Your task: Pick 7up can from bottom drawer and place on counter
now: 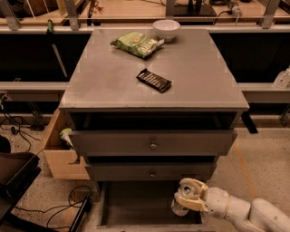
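In the open bottom drawer (136,205), the gripper (186,195) has its fingers (188,202) clasped around the 7up can (178,209).

Robotics lab, prob.: robot arm (240,214) w/ gripper (189,198) at bottom drawer (136,205), loose cables (16,123) on floor (267,163), workbench (136,8) behind.

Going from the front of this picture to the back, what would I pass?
Gripper low in the bottom drawer → dark packet on the counter → green snack bag → white bowl.

Tool (187,196) low, right of centre, on outstretched white arm (235,211).
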`<state>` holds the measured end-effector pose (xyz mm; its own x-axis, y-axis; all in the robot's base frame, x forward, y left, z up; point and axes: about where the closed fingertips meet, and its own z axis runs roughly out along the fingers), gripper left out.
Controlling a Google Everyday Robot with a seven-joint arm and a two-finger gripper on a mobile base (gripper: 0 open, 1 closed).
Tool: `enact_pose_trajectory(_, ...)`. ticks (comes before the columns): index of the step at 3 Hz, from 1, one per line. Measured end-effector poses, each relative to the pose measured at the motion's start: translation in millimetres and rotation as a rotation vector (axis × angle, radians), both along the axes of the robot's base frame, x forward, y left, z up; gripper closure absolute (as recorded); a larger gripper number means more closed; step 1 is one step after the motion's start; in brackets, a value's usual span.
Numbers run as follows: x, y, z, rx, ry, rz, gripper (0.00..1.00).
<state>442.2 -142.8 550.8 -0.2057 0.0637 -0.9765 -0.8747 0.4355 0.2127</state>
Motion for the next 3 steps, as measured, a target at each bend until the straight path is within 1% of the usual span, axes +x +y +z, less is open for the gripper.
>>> enact_pose_trajectory(1, -5.1, 0.3, 46.2, 0.031, -0.016, 0.021, 1.0)
enact_pose_trajectory(2, 2.4, -16.7, 145.8, 0.025, 0.005, -0.02, 1.0)
enact_pose_trajectory(3, 19.2, -36.2, 224.4, -0.022, 0.005, -0.07, 1.0)
